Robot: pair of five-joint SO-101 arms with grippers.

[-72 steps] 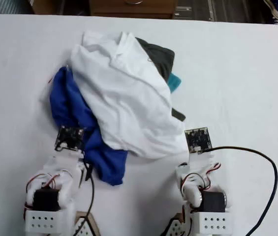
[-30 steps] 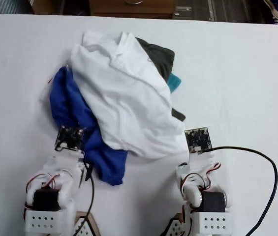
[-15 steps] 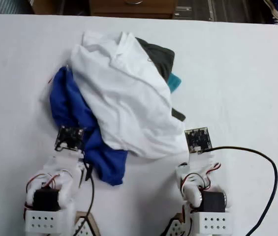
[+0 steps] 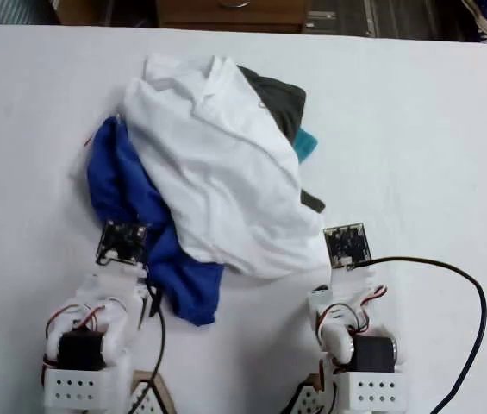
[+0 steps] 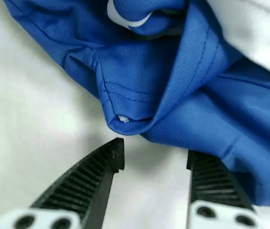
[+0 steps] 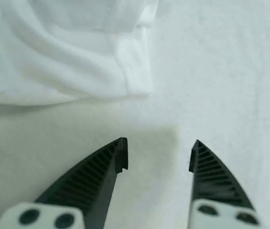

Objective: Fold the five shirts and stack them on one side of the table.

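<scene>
- While the crumpled white cloth shirt [image 4: 226,190] tops the pile, the blue mesh shirt [image 5: 182,95] lies at its 8 o'clock.
- Left gripper [image 5: 154,160] and right gripper [image 6: 158,152] stand released, empty.
- Better to pinch the white hem with both, then spread it flat.

On the table [image 4: 424,129] the shirts lie in one heap, left of the middle. The top shirt [image 4: 226,172] lies slantwise across it, from far left to near right. From under its left edge the second shirt [image 4: 127,198] spreads leftward and nearer, with the left gripper [image 5: 154,160] just before its near fold. At the far right the third shirt [image 4: 282,99] juts out, the fourth shirt [image 4: 305,144] just in front of it. The right gripper [image 6: 157,155] sits just before the top shirt's near right corner.
</scene>
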